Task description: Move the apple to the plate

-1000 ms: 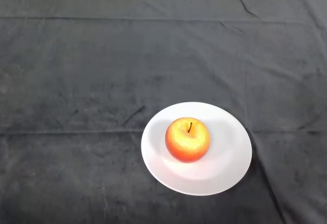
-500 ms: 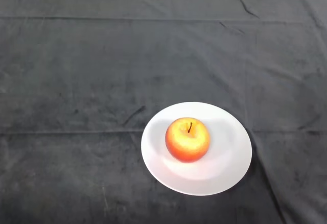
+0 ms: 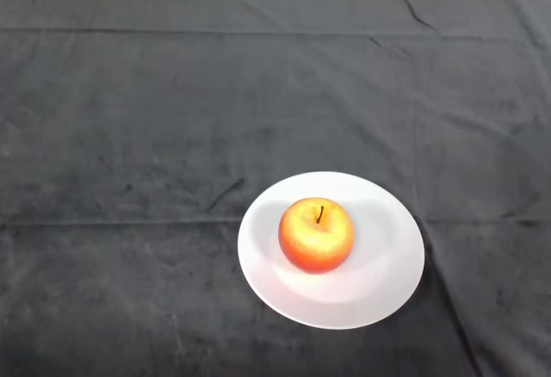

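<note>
No part of the robot shows in the head view, so nothing can be recorded about its pose or grasp. Against the frames from a second and half a second ago, nothing has shifted: fruit, dish and cloth folds sit in the same places. The apple [image 3: 316, 235] rests on the plate [image 3: 379, 287], stem up, slightly toward 9 o'clock of the plate's centre, touching only the plate's inner surface. Its skin is red-orange around the sides with a yellow patch across the top, and a short dark stem rises from a shallow dimple. A soft shadow of the fruit falls on the plate toward 4 o'clock. The plate is round, plain white, with a shallow rim, and lies flat on the desk [image 3: 129, 136] at about 5 o'clock from the middle of the view. The desk is covered edge to edge by a dark grey cloth with several creases: a long horizontal fold level with the plate's middle, a short diagonal wrinkle at 10 o'clock of the plate, and another wrinkle near the far edge at 1 o'clock.
</note>
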Controlling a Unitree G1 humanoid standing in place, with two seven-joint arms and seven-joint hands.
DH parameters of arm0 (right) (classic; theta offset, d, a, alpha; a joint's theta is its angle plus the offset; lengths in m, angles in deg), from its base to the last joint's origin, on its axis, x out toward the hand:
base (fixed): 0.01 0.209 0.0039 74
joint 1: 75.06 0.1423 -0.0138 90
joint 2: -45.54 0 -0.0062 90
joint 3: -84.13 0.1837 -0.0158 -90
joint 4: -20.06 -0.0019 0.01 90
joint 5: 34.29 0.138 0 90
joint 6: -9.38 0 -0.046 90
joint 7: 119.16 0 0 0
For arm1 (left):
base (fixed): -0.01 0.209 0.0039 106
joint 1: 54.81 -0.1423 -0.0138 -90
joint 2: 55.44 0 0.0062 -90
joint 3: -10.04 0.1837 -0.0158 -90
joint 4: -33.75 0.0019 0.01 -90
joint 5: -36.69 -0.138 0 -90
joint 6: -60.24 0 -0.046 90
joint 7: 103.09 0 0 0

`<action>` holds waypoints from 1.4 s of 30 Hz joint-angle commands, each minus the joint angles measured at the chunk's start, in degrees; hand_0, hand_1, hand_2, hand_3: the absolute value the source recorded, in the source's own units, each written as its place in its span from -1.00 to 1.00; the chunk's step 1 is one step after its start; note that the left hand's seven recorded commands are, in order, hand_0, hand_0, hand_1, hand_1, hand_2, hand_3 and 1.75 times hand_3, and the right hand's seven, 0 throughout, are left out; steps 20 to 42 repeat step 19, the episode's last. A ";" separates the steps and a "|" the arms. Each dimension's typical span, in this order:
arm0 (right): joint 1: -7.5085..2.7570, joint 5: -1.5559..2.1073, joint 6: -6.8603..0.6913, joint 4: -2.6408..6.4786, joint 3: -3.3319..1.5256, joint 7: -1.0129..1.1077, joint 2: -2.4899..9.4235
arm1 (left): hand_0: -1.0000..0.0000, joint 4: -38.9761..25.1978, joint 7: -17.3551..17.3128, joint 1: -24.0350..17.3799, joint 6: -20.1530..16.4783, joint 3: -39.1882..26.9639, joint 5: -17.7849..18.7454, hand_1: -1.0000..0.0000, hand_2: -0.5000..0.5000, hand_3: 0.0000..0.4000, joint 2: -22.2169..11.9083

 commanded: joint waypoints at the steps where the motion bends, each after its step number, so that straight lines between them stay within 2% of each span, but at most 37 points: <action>1: 2.81 1.16 0.36 0.48 0.60 0.54 -1.88 | 1.00 2.97 -0.42 2.98 1.24 -0.94 -0.94 1.00 0.00 -1.00 -2.45; 42: 2.81 1.14 0.36 0.48 0.61 0.54 -1.88 | 1.00 2.94 -0.46 3.01 1.17 -0.92 -1.13 1.00 0.00 -1.00 -2.46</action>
